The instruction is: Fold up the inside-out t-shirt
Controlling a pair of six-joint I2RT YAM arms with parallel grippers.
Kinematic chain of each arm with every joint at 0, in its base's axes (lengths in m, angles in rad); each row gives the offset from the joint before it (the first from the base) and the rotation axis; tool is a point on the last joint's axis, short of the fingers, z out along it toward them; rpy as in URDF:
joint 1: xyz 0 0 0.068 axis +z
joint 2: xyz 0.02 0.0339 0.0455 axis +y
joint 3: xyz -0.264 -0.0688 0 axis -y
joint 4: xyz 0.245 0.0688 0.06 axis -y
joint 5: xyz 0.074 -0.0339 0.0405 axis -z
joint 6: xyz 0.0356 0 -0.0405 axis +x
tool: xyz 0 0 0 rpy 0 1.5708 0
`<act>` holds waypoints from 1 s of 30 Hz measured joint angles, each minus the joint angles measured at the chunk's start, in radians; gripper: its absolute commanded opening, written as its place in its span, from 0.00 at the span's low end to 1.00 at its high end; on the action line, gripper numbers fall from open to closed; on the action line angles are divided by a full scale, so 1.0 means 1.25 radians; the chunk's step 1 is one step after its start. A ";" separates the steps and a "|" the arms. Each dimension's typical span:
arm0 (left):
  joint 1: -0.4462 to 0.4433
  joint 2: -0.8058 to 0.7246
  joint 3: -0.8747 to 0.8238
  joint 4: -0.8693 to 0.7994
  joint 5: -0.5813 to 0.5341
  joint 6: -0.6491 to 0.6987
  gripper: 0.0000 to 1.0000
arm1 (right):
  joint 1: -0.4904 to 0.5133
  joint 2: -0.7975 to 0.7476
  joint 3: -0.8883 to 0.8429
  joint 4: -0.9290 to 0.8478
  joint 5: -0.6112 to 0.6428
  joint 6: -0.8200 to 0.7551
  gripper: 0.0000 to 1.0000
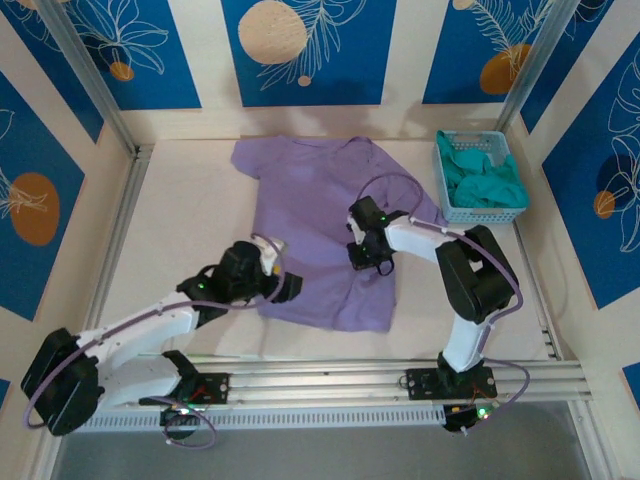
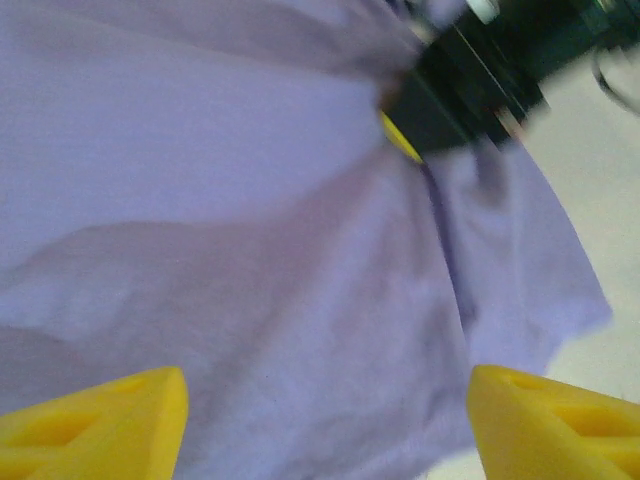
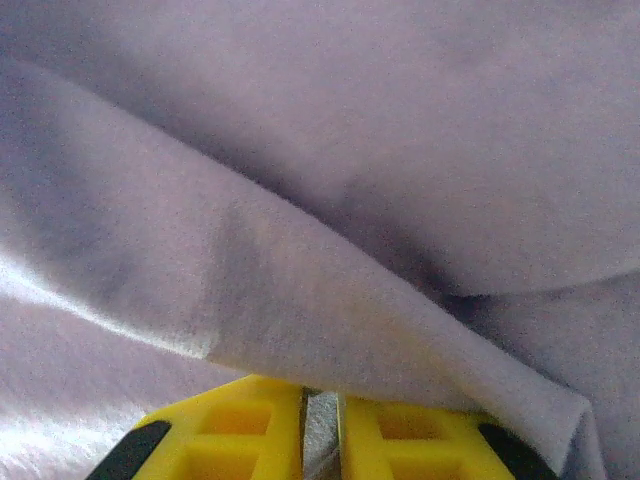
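Note:
The inside-out t-shirt [image 1: 310, 205] is lavender and lies spread flat across the middle of the table, collar toward the far wall. My left gripper [image 1: 286, 288] hovers at the shirt's near left hem, open. In the left wrist view its yellow fingertips [image 2: 140, 410] stand wide apart over the purple cloth [image 2: 250, 250]. My right gripper [image 1: 366, 262] presses down on the shirt's right side. In the right wrist view the right gripper [image 3: 321, 425] has its jaws slightly open at a raised fold of the t-shirt [image 3: 300, 290], with a thin strip of cloth between them.
A light blue basket [image 1: 441, 178] holding a teal-green garment [image 1: 484, 182] stands at the back right, next to the shirt's right sleeve. Metal frame posts and rails border the table. The right gripper's black body [image 2: 470, 75] shows at the top of the left wrist view.

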 measured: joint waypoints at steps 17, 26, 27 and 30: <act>-0.269 0.416 0.197 0.013 -0.048 0.344 0.69 | -0.079 -0.077 -0.003 0.015 -0.134 0.001 0.27; -0.280 0.507 0.248 0.005 -0.066 0.410 0.36 | -0.100 -0.121 -0.029 0.022 -0.147 0.001 0.28; -0.282 0.509 0.250 0.001 -0.064 0.411 0.29 | -0.101 -0.124 -0.031 0.024 -0.147 0.001 0.28; -0.287 0.513 0.259 -0.015 -0.042 0.412 0.14 | -0.102 -0.130 -0.032 0.024 -0.148 0.001 0.28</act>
